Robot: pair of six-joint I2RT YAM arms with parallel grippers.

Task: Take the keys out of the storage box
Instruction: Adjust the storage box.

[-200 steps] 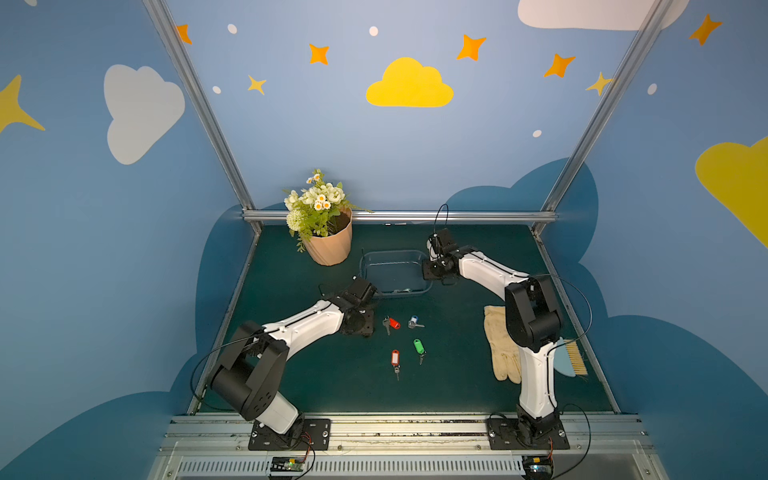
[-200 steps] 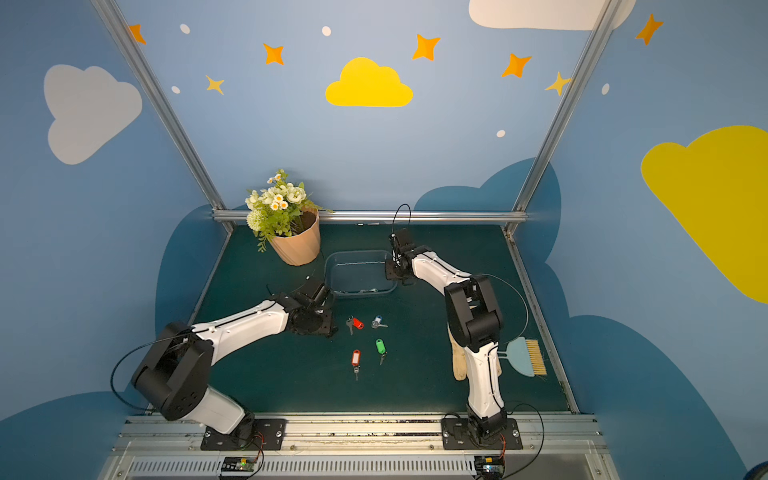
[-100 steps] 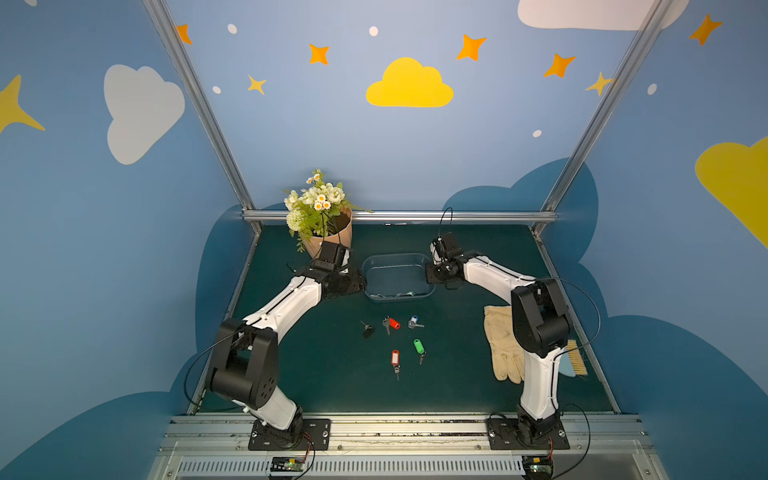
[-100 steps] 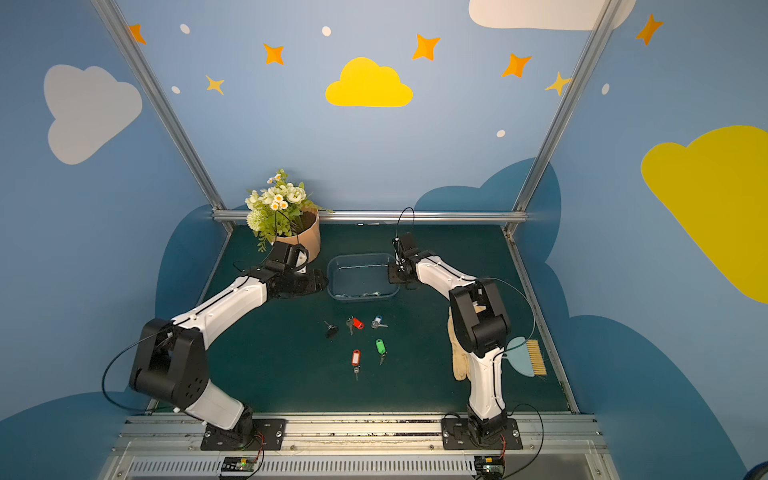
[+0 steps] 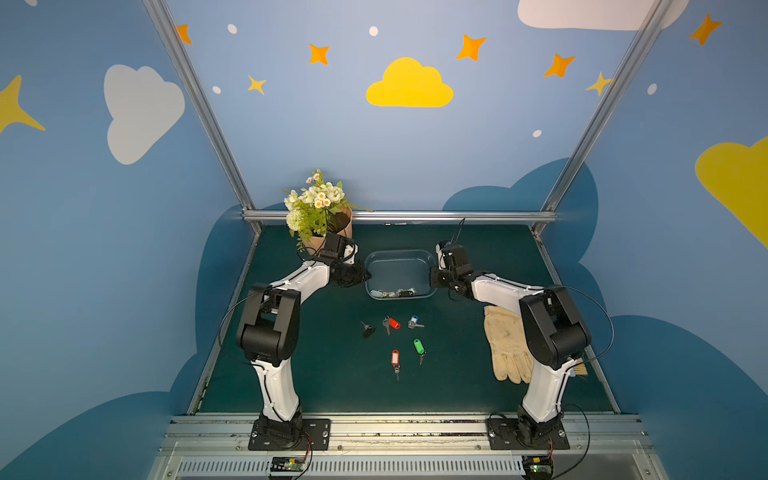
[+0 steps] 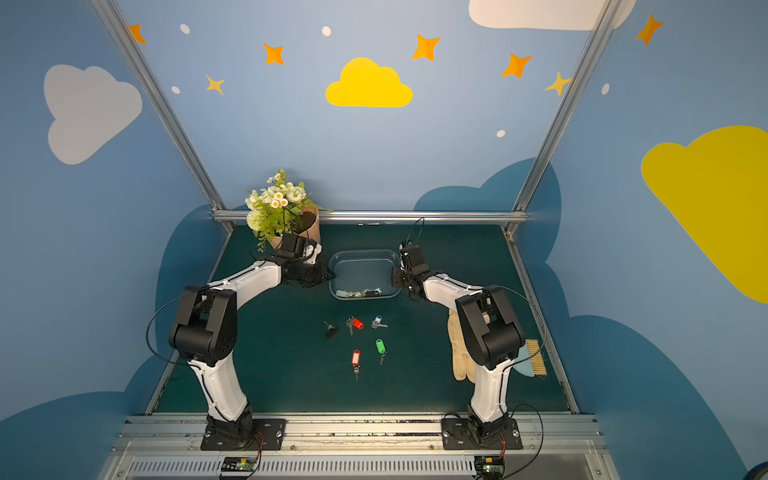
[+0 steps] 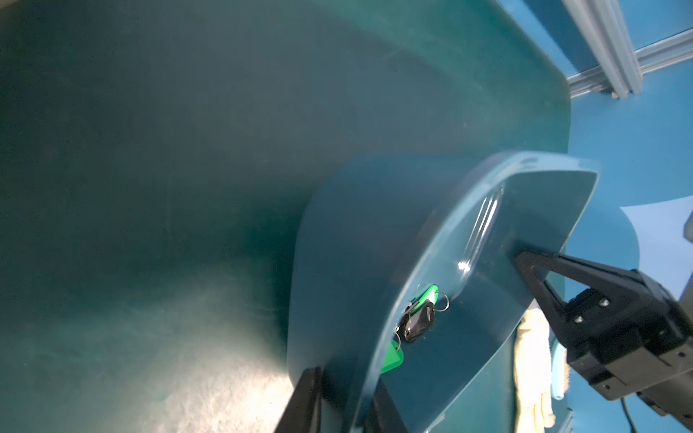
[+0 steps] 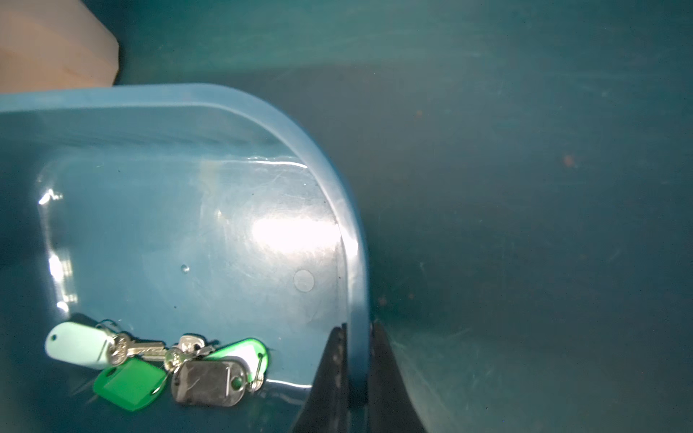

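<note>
Since each claw is astride a short wall of the storage box, read this as a two-armed tip-out; that is my judgement, not a thing seen. Left claw: fingers astride the rim with the wall between them, still open around it as far as the wrist view shows. Right claw: astride the opposite wall, jaws nipped tight over the rim. Roll both wrists together and at one rate, or the thin wall may twist out of a pinch. Tip toward the near wall, where the load already lies, and pour onto bare tabletop. The floor looks slick, so expect the lot to slide at once, probably as one clump with the rings tangled. Mind your left wrist, which is just beside the flowerpot. The box sits toward the back, between the two wrists; whether its base is off the surface cannot be told from above. It contains a cluster of keys against the near wall, with one whitish tag, two green and one black; the rest of the floor is bare. Five loose keys lie spread just in front of the box.
</note>
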